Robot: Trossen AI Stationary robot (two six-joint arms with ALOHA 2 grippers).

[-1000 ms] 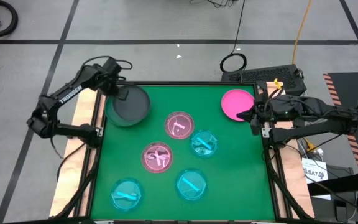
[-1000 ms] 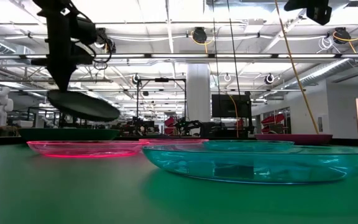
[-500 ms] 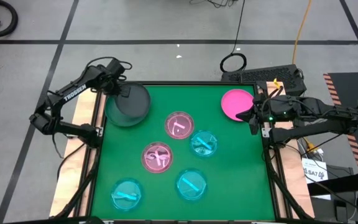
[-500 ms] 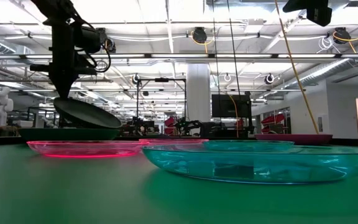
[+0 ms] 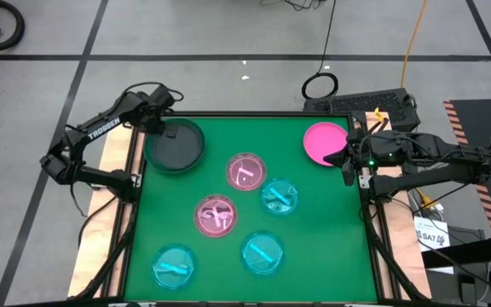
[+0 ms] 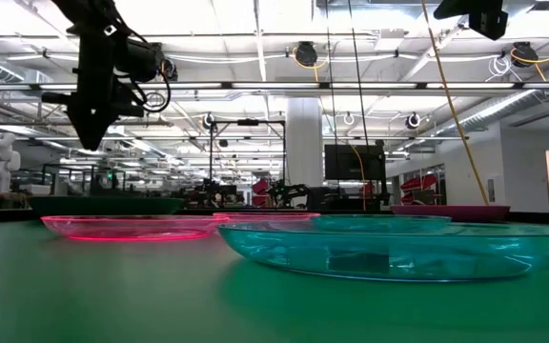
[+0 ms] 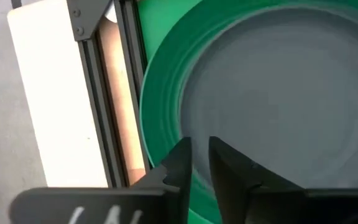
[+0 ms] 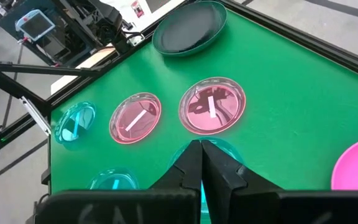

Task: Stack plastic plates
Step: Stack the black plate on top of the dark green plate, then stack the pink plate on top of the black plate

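Two dark plates (image 5: 176, 145) lie nested as one disc at the table's far left corner, low and flat in the low view (image 6: 108, 204). My left gripper (image 5: 162, 124) hangs above their far-left rim (image 7: 166, 118), narrowly open, touching nothing; it is well clear of them in the low view (image 6: 91, 122). The magenta plate (image 5: 322, 141) lies at the far right. My right gripper (image 5: 344, 159) waits shut beside it, above the table's right edge. Two pink plates (image 5: 245, 171) (image 5: 216, 215) and three cyan plates (image 5: 279, 196) (image 5: 262, 253) (image 5: 174, 264) lie flat on the green mat.
A dark frame (image 5: 135, 213) borders the green mat, with wooden boards outside it on the left (image 7: 114, 93). The pink and cyan plates fill the mat's middle and near part; bare mat shows along the far edge between the dark and magenta plates (image 5: 254, 132).
My left gripper carried a tilted dark plate down onto the other dark plate at the far left, and let it go, staying above the plates. That plate now lies flat, nested on the other. The right arm has kept still.
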